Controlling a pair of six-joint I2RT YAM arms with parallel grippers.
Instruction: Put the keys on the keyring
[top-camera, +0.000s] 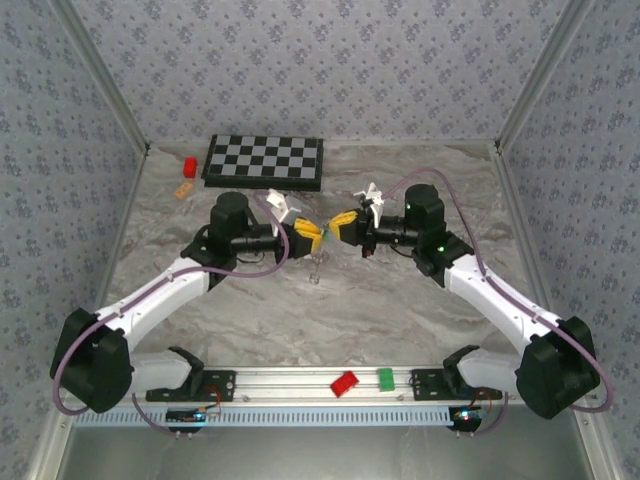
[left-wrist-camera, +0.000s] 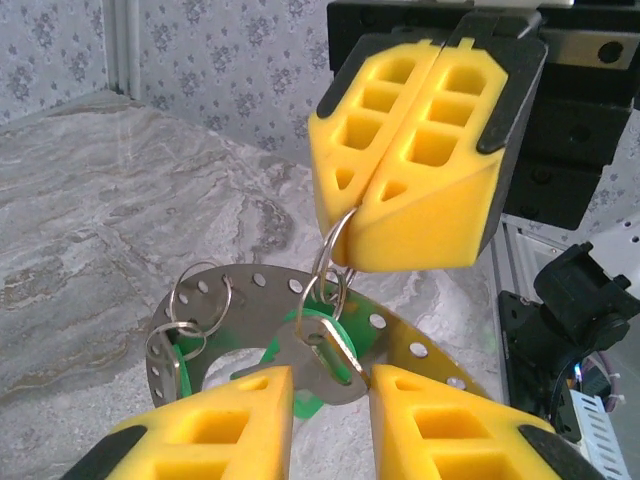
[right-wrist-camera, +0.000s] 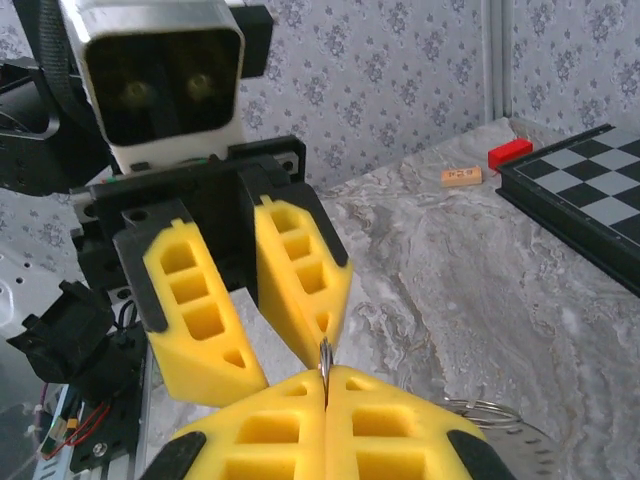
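Note:
Above the table's middle my two grippers meet tip to tip. The right gripper is shut on a small wire ring. From it hangs a key with a green head and silvery blade. That key lies in the gap between the fingers of my left gripper, which stand apart. Behind the key curves the keyring, a flat grey band with holes. On the left it carries more wire rings and a second green key.
A chessboard lies at the back, with a red block and an orange tile to its left. A red block and a green block sit on the front rail. Patterned walls close in three sides.

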